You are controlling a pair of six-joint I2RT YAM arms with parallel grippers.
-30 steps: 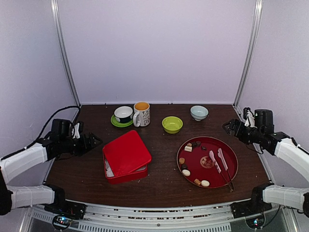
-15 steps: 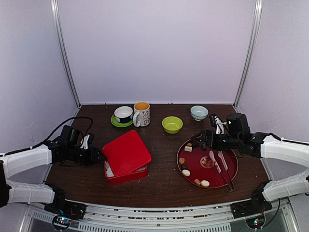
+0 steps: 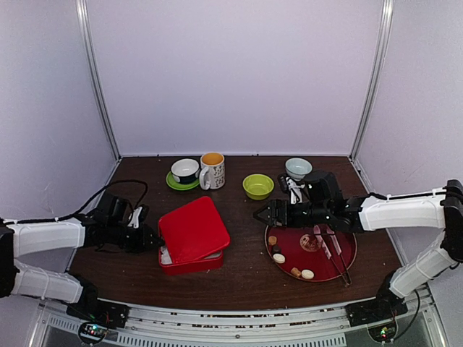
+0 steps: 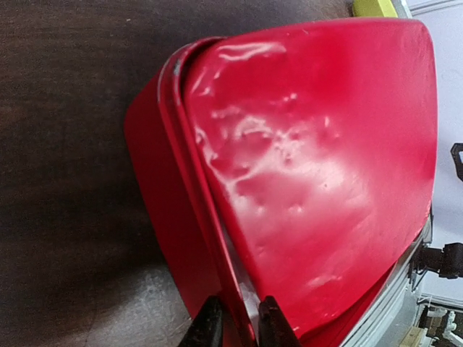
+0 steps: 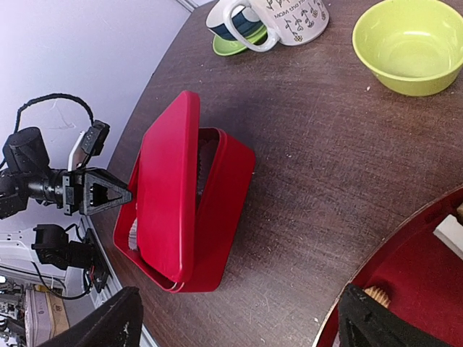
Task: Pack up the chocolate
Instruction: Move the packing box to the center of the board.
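Chocolate sits on the red tray near our spread right claw, so with our left claw pinching the red box by its base's edge, we should lift slowly and keep the grip square.

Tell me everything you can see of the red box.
The red box is a glossy, metal-looking tin, square with rounded corners, lying on the dark table left of centre. Its lid, slightly rippled on top, sits askew and tilted on the base, showing a white liner inside. The left tool pinches the base's rim at the box's left side; nothing else touches it.
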